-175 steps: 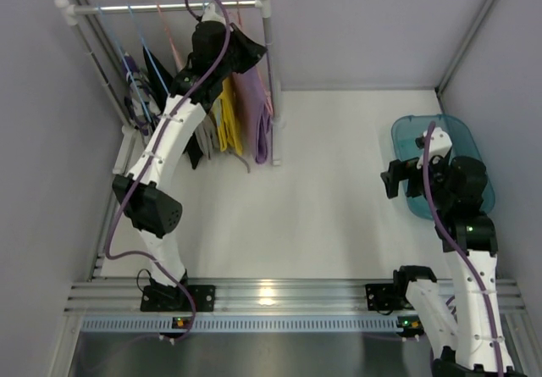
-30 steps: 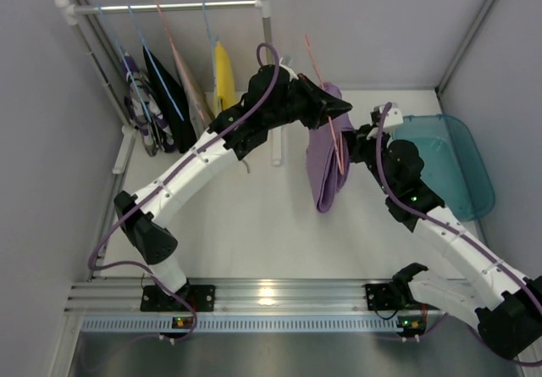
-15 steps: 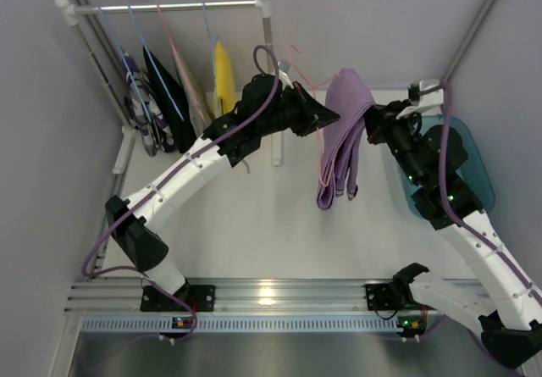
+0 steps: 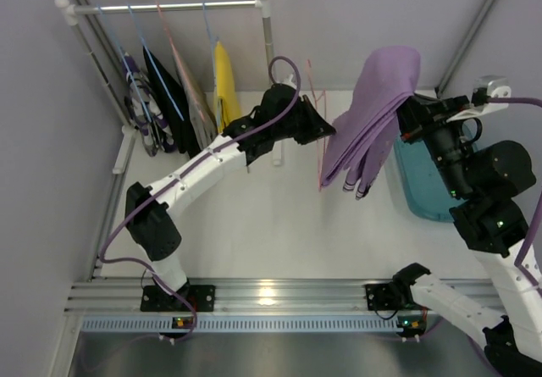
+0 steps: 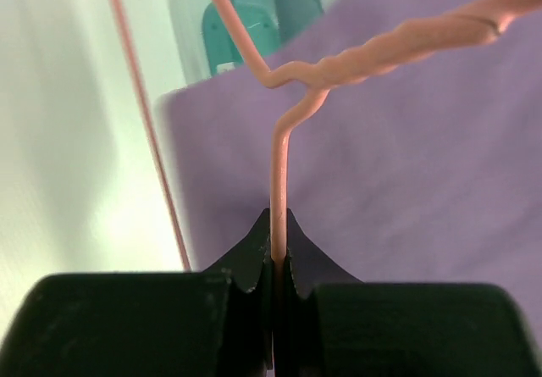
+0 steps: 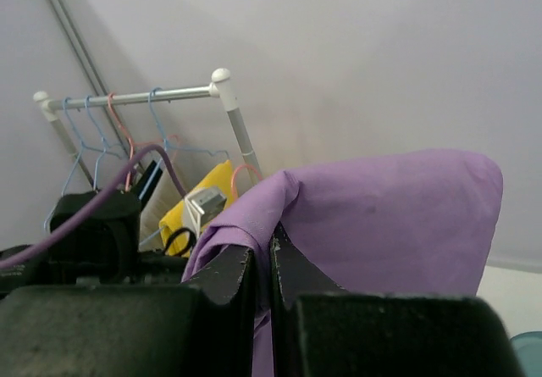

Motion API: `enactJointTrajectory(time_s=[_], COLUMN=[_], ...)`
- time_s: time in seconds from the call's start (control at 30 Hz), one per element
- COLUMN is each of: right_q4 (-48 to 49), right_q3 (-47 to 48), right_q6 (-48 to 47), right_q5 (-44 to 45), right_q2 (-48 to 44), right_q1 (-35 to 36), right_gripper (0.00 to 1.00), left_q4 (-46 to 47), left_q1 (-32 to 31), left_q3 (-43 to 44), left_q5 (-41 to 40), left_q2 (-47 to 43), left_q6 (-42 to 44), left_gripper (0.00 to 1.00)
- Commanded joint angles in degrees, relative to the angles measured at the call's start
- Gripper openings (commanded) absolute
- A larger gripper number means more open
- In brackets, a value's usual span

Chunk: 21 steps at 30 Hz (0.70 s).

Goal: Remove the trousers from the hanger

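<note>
My right gripper (image 4: 408, 116) is shut on a fold of the lilac-purple trousers (image 4: 373, 110) and holds them high, the legs draping down to the left. In the right wrist view the cloth (image 6: 381, 216) is pinched between the right gripper (image 6: 269, 254) jaws. My left gripper (image 4: 326, 127) is shut on the thin pink hanger (image 4: 315, 97), just left of the cloth. The left wrist view shows the hanger wire (image 5: 279, 174) clamped in the left gripper (image 5: 277, 241), with purple cloth (image 5: 406, 165) behind. Whether cloth still lies over the hanger bar I cannot tell.
A white rack (image 4: 169, 7) at the back left carries yellow (image 4: 223, 85), grey-beige (image 4: 193, 97), black (image 4: 169, 97) and patterned (image 4: 138, 110) trousers on hangers. Its right post (image 4: 269, 72) stands beside the left arm. A teal bin (image 4: 423, 192) sits under the right arm.
The right gripper has lifted the lilac trousers up and to the right, away from the pink hanger. The left gripper keeps the hanger and has moved it down and away from the rack.
</note>
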Motion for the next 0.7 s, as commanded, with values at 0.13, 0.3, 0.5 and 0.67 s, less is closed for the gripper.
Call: enactJointTrajectory(time_s=[0.13, 0.3, 0.5, 0.67], right_q4=[5.28, 7.47, 11.34, 17.84], right_q3=[10.67, 12.35, 8.15, -5.11], right_q6=[-2.65, -8.36, -23.73, -39.99], right_q5=[12.31, 21.57, 30.98, 34.14], right_q2=[-0.06, 0.47, -1.11, -7.52], right_q1=[-1.09, -2.32, -3.55, -4.43], right_gripper=[0.00, 0.00, 0.00, 0.00], left_q4=[-0.02, -1.43, -2.92, -4.42], left_q1=[0.22, 0.13, 0.13, 0.13], left_q3=[-2.78, -4.72, -5.33, -5.24], left_q5=[-2.28, -1.49, -1.58, -0.78], left_q2=[0.35, -0.27, -1.59, -2.91], left_q6=[5.21, 7.49, 10.83, 15.75], left_gripper=[0.00, 0.00, 0.00, 0.00])
